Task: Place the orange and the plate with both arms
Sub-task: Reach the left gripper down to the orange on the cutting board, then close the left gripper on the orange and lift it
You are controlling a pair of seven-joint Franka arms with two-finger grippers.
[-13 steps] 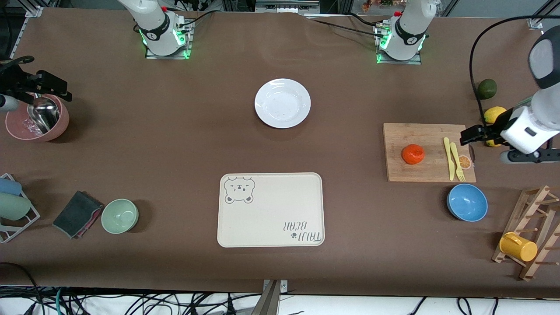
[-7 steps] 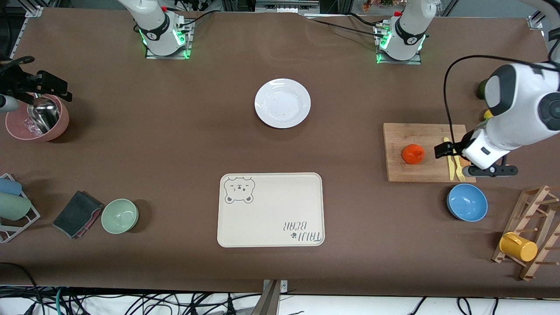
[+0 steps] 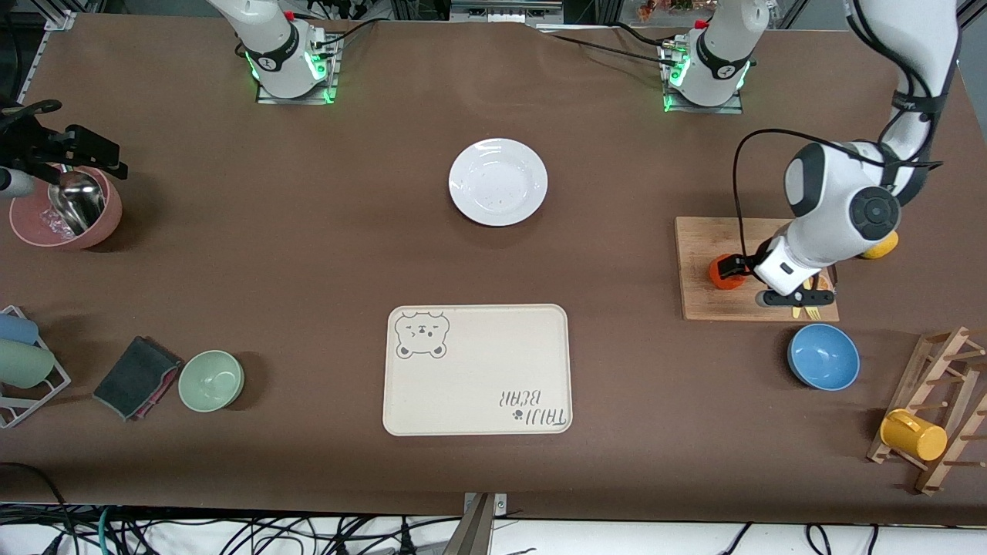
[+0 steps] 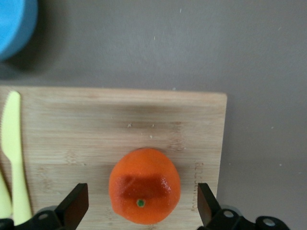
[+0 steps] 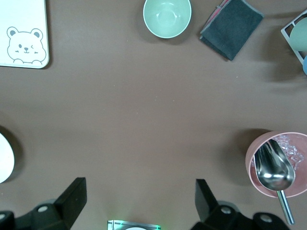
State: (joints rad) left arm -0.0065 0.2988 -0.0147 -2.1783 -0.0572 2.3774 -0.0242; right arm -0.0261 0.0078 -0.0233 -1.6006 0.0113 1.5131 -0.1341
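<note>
The orange (image 3: 722, 276) (image 4: 144, 187) lies on a wooden cutting board (image 3: 698, 231) (image 4: 96, 124) toward the left arm's end of the table. My left gripper (image 3: 732, 267) (image 4: 141, 205) hangs just over it, open, one finger to each side of the fruit and neither touching it. The white plate (image 3: 498, 182) sits bare mid-table, nearer the robots' bases than the bear-print tray (image 3: 478, 370); only its rim (image 5: 4, 158) shows in the right wrist view. My right gripper (image 3: 91, 150) (image 5: 139, 199) waits open and empty, high beside the pink bowl (image 3: 65, 208).
A yellow knife (image 4: 12, 143) lies on the board, a blue bowl (image 3: 823, 356) just nearer the camera than the board, a lemon (image 3: 879, 247) beside it. A metal scoop (image 5: 276, 167) rests in the pink bowl. Green bowl (image 3: 211, 380), dark cloth (image 3: 135, 376), mug rack (image 3: 933, 416).
The left arm has swung in from the table's end across the cutting board until its open gripper stands over the orange. The right arm has not moved.
</note>
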